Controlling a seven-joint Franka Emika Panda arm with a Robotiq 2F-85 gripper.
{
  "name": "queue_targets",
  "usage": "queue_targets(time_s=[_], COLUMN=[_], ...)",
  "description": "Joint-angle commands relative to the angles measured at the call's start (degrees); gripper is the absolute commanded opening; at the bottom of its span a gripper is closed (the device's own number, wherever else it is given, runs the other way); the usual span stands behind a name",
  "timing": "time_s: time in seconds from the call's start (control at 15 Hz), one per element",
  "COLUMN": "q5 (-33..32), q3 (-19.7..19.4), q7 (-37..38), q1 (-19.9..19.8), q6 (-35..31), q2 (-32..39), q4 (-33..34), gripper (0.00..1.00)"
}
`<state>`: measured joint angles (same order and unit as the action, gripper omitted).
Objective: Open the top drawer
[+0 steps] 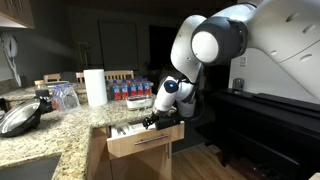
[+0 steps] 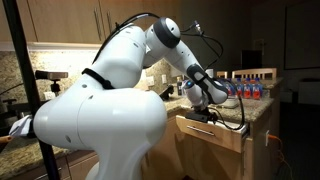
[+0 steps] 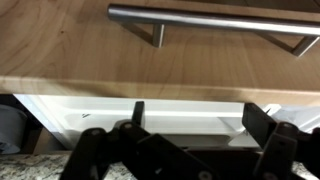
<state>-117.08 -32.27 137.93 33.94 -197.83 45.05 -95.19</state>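
The top drawer (image 1: 146, 141) is a shallow light-wood front with a silver bar handle, pulled partly out from under the granite counter, and its white interior shows. It appears in both exterior views (image 2: 214, 131). In the wrist view the wood front (image 3: 150, 55) and handle (image 3: 215, 20) fill the top, with the white interior below. My gripper (image 1: 156, 119) (image 2: 206, 108) hangs over the open drawer just behind its front. Its fingers (image 3: 200, 115) are spread wide and hold nothing.
A paper towel roll (image 1: 95, 87), several water bottles (image 1: 130, 91) (image 2: 250, 88) and a dark pan (image 1: 20, 118) stand on the granite counter (image 1: 60, 135). A black piano-like cabinet (image 1: 270, 120) stands beyond the drawer.
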Motion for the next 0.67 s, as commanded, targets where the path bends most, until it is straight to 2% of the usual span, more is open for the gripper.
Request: queue_targets(time_s=[0.0, 0.33, 0.47, 0.6], q5=[-3.0, -7.0, -9.2, -10.8], q3=[8.5, 17.6, 17.8, 13.9], q7=[-0.9, -0.1, 1.2, 4.1], q1=[-5.8, -13.0, -13.2, -9.6], q6=[0.0, 0.0, 0.0, -0.1], q2=[-3.1, -4.7, -6.4, -8.3], q4=[-2.7, -5.2, -7.9, -11.3], gripper=[1.0, 1.0, 1.0, 1.0])
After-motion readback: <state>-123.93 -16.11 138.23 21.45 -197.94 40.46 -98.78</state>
